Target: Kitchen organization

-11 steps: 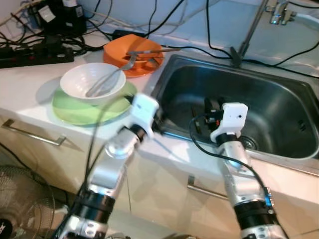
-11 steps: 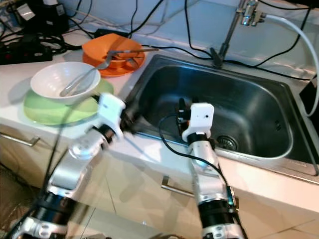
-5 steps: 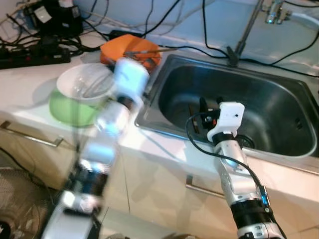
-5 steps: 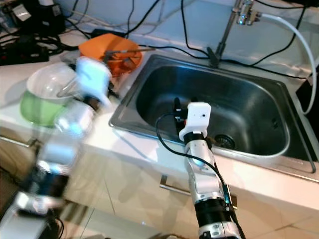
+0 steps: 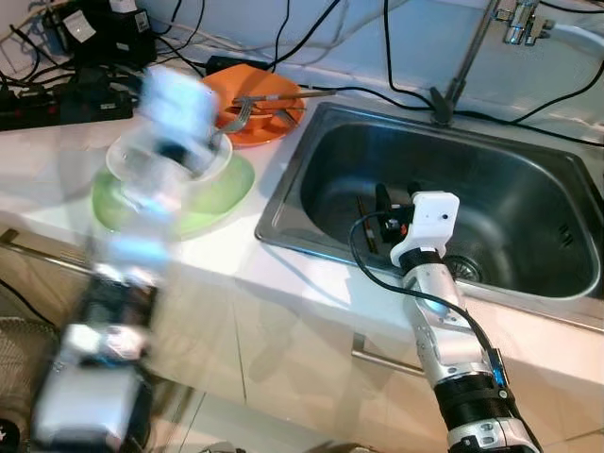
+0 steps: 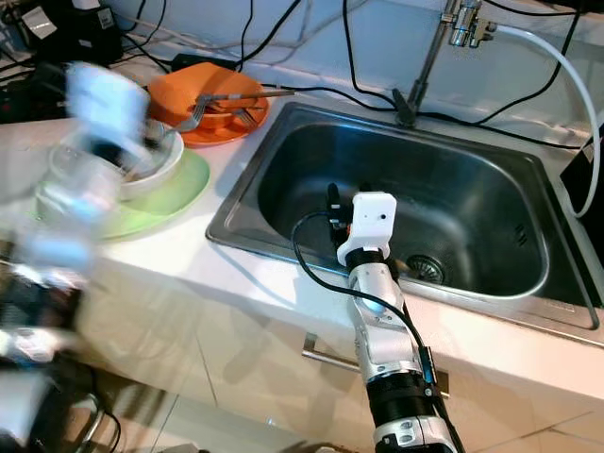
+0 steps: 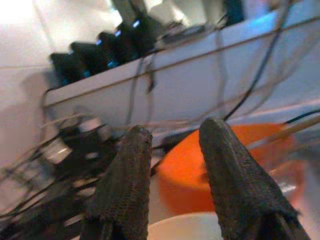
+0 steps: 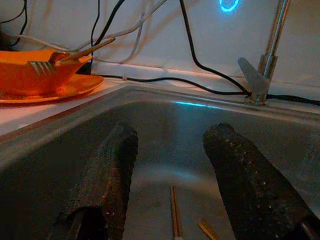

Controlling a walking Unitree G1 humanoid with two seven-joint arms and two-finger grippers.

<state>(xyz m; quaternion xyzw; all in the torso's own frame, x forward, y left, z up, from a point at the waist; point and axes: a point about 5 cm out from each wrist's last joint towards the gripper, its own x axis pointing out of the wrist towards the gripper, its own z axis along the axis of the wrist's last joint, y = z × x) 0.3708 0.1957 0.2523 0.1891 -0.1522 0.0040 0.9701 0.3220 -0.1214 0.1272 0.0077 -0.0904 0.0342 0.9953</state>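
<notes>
No legible txt, labels or nos. anywhere.

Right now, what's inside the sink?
The sink holds a pair of chopsticks lying on its floor, with the drain beside them. The right gripper hangs open inside the basin, and its arm hides part of the floor.

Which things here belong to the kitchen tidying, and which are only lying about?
Belonging to the job:
white bowl on the green plate
orange dish with a fork
chopsticks in the sink
left gripper, over the bowl
right gripper, open in the sink

Just lying about:
black cables
power strip
tap
</notes>
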